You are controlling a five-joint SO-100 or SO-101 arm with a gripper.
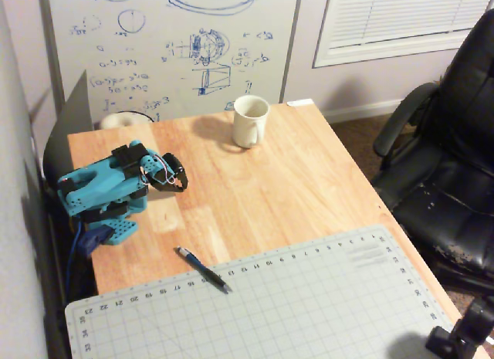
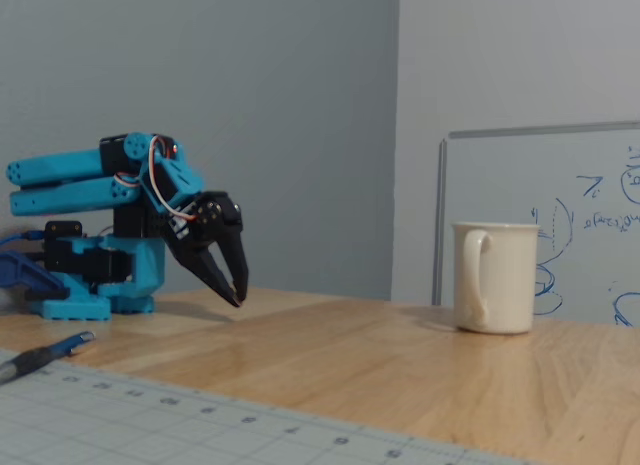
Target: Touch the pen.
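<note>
The pen (image 1: 202, 269) is thin and dark with a bluish-grey end. It lies across the upper left edge of the grey cutting mat (image 1: 309, 305) in the overhead view. In the fixed view its blue end (image 2: 45, 354) and part of its dark barrel show at the lower left. The blue arm is folded at the table's left side. Its black gripper (image 1: 183, 183) points down just above the wood, well apart from the pen, with its tips (image 2: 238, 295) together and nothing between them.
A cream mug (image 1: 250, 120) stands at the far edge of the wooden table (image 1: 309, 181), also seen at the right of the fixed view (image 2: 492, 277). A whiteboard (image 1: 170, 50) stands behind. A black office chair (image 1: 448, 166) is to the right.
</note>
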